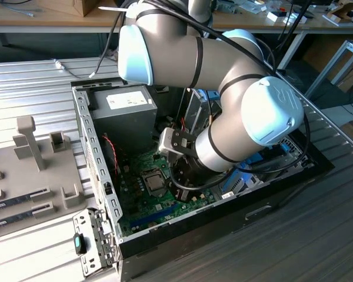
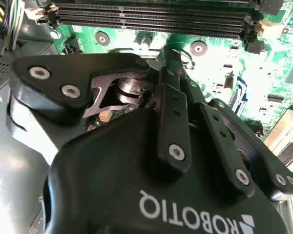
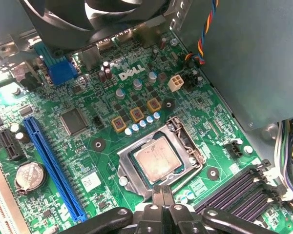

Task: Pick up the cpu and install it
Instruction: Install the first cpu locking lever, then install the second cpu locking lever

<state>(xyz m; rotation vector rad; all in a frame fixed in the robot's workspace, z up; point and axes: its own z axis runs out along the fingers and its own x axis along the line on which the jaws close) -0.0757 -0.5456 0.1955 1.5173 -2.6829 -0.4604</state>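
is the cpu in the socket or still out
In. The first wrist view shows the cpu lying flat inside the socket frame on the motherboard, with the gripper just beside it.

**Workshop in daylight**

A ribbed metal bench (image 1: 29,82) gleams under bright light from the exterior view's left. Behind it a wooden worktable (image 1: 47,23) runs along the back, cables draped over its edge, above a dark floor (image 1: 323,76).
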